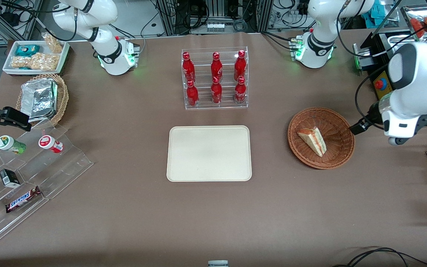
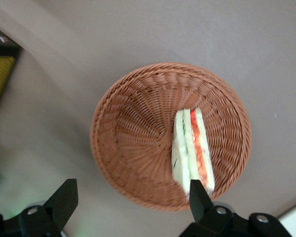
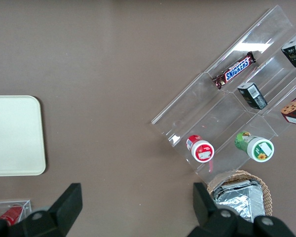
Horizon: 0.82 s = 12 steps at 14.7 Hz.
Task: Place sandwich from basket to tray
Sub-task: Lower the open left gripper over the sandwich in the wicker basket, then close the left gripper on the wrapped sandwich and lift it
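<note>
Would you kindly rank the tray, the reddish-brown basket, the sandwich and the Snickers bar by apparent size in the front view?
1. tray
2. basket
3. sandwich and Snickers bar: too alike to rank.

The claw hangs open above the basket.

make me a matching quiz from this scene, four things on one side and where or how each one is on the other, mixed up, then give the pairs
Things:
1. sandwich
2. tray
3. gripper
4. bottles

Place or state:
A. bare, flat on the table beside the basket
B. open, held above the basket with nothing between its fingers
C. standing in a clear rack, farther from the front camera than the tray
D. lying in the basket

Pairs: 1-D, 2-A, 3-B, 4-C
</note>
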Each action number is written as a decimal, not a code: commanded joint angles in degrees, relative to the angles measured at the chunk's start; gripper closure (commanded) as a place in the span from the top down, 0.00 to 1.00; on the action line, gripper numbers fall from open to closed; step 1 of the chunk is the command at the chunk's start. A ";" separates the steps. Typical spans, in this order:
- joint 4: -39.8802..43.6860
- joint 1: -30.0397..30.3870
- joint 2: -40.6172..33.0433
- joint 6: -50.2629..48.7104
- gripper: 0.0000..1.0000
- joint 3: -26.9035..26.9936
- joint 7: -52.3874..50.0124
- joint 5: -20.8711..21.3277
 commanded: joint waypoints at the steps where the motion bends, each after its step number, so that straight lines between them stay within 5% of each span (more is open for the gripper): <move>1: -5.43 -0.22 -1.93 5.37 1.00 -0.93 -5.43 -1.33; 12: -4.57 -7.16 9.75 18.21 1.00 -1.38 -5.69 -1.33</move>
